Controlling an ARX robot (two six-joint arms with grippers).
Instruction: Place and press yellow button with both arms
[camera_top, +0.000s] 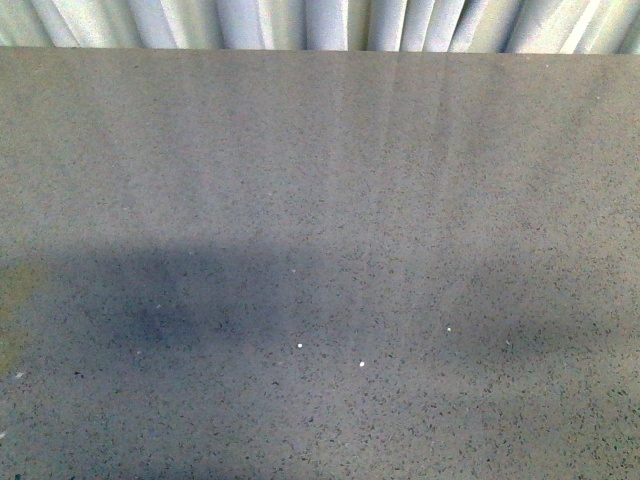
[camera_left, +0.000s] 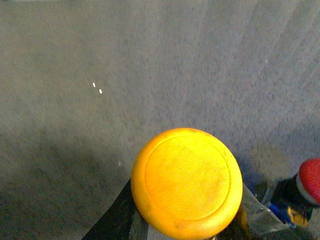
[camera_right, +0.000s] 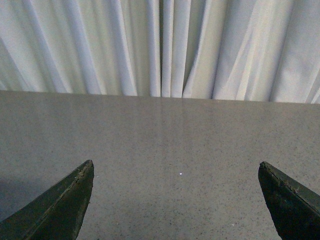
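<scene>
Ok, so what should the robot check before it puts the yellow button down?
1. Round yellow-orange push button in the left gripper: ok, it sits between the dark fingers.
2. Grip firm enough: cannot tell, the cap hides the contact.
3. Free spot on the grey speckled table: ok, the front view shows nothing lying there.
4. Right gripper ready to press: ok, open and holding nothing.
5. Red-capped button out of the way: cannot tell, it is only partly in view, close to the left gripper.
</scene>
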